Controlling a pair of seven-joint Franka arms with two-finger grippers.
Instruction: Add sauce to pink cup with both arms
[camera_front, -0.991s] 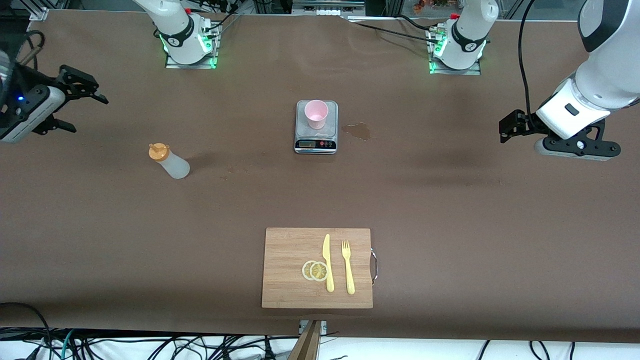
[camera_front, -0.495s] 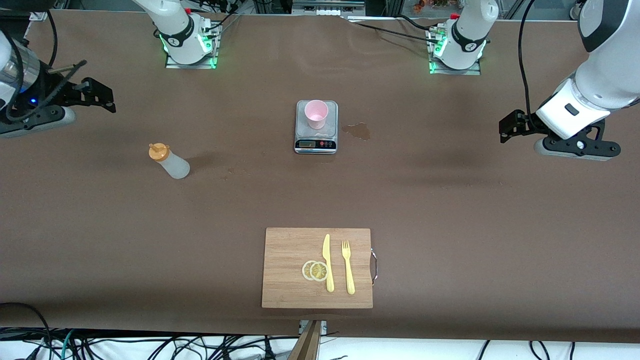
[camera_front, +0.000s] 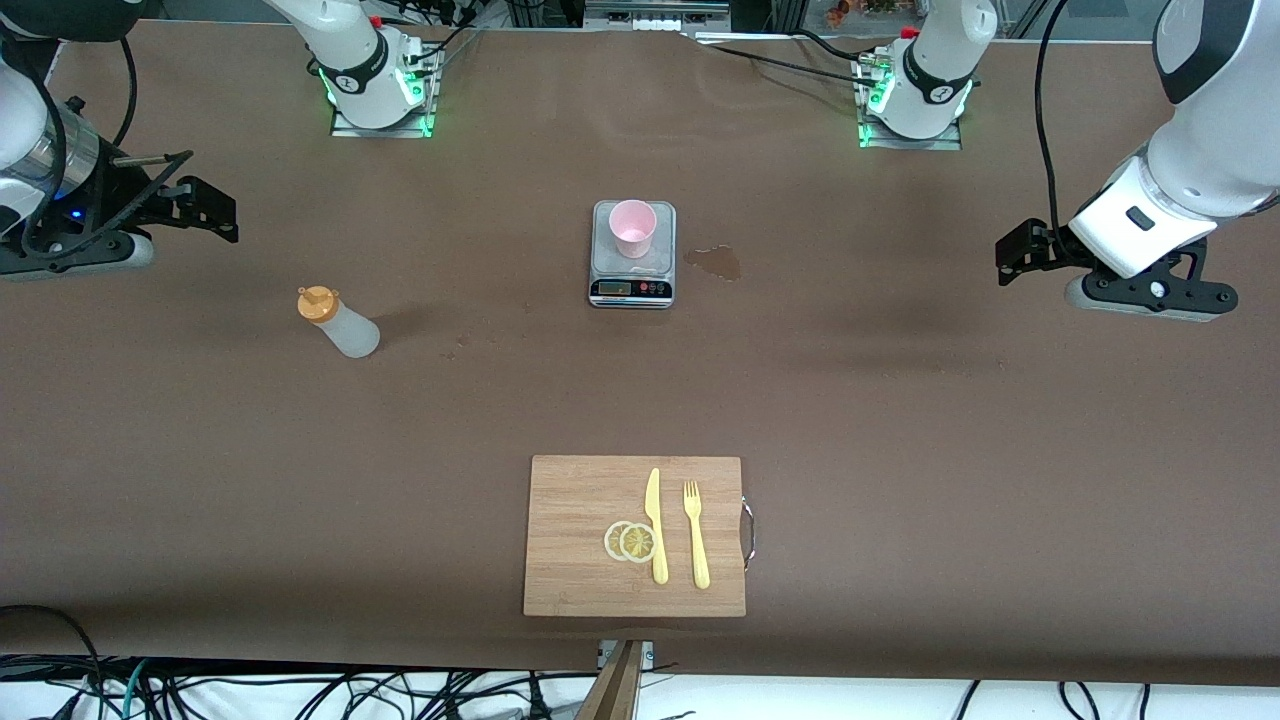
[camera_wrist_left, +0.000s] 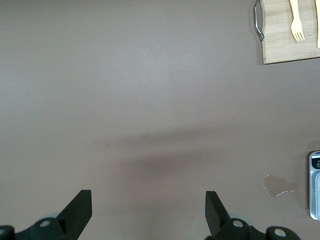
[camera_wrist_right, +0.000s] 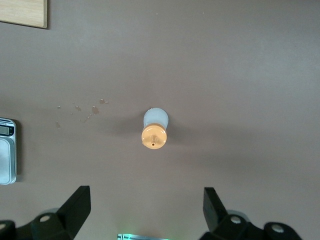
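The sauce bottle, whitish with an orange cap, stands upright on the brown table toward the right arm's end. It also shows in the right wrist view, seen from above. The pink cup stands on the grey scale mid-table. My right gripper is open and empty in the air near the table's end, apart from the bottle; its fingers frame bare table. My left gripper is open and empty over bare table at the left arm's end, and shows in the left wrist view.
A wooden cutting board with a yellow knife, a fork and lemon slices lies near the front camera. A wet stain sits beside the scale. Arm bases stand along the table's edge.
My right gripper has swung from a tilted pose to pointing down and shifted a little toward the bottle. The left arm has barely moved. Bottle and cup stay put.
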